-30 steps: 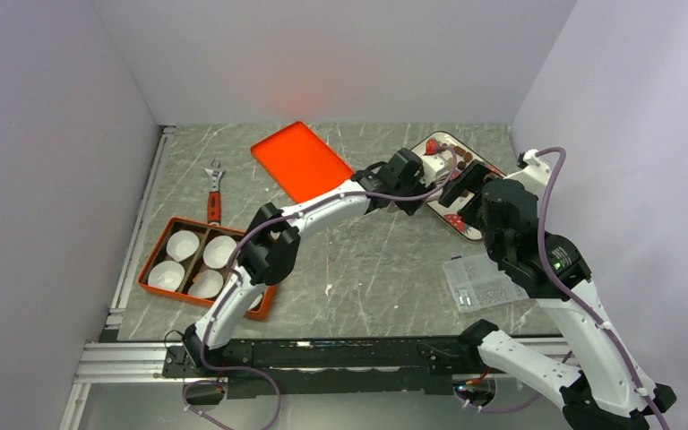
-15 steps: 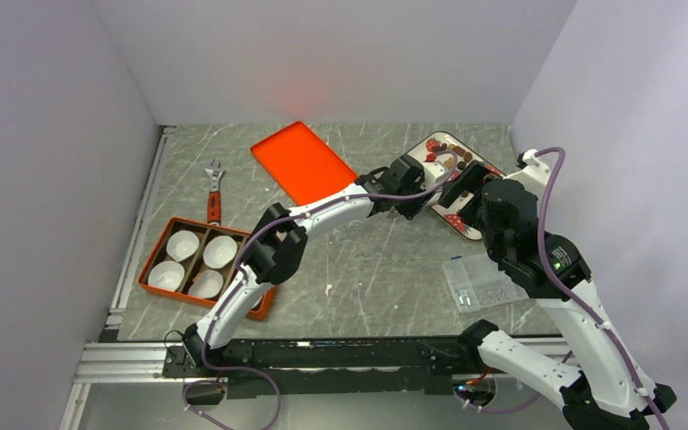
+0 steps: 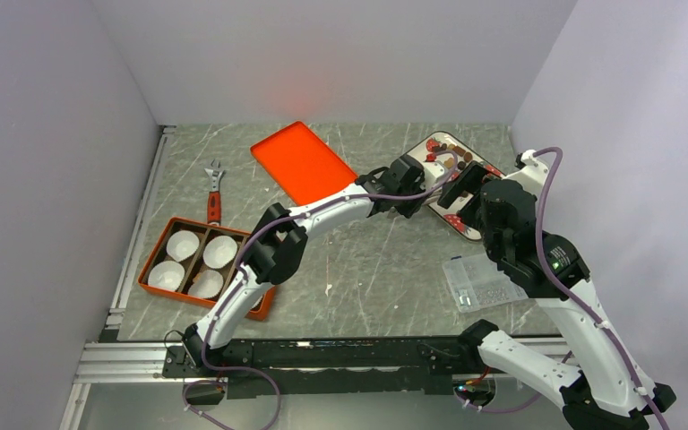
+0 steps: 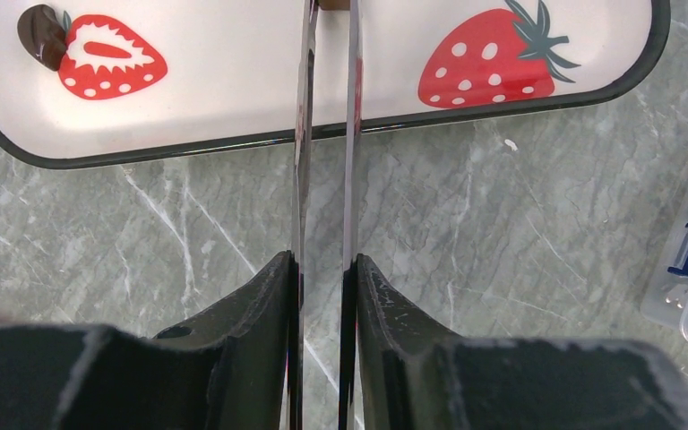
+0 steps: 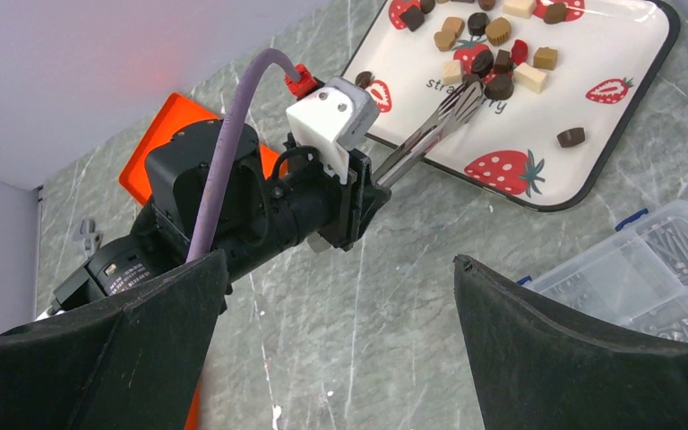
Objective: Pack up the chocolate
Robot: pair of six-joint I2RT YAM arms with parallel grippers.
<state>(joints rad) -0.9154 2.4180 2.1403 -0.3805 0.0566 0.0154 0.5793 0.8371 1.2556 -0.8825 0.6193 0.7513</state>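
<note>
The chocolate (image 5: 493, 54) is several small brown, dark and tan pieces on a white strawberry-print tray (image 5: 591, 54), at the back right in the top view (image 3: 439, 136). My left gripper (image 4: 322, 269) is shut on metal tongs (image 4: 303, 134). The tongs reach over the tray's near rim. Their tips (image 5: 461, 98) are among the pieces in the middle of the tray, and a brown bit shows between them at the top edge of the left wrist view. One dark piece (image 4: 40, 31) lies apart. My right gripper (image 5: 340, 260) is open and empty, hovering above the left wrist.
An orange box (image 3: 202, 264) with white paper cups stands at the front left. An orange lid (image 3: 300, 161) lies at the back centre and a wrench (image 3: 214, 193) at the left. A clear plastic parts case (image 3: 479, 282) lies in front of the tray's near end.
My left gripper with the tongs has come down a little. The right arm has hardly moved.
</note>
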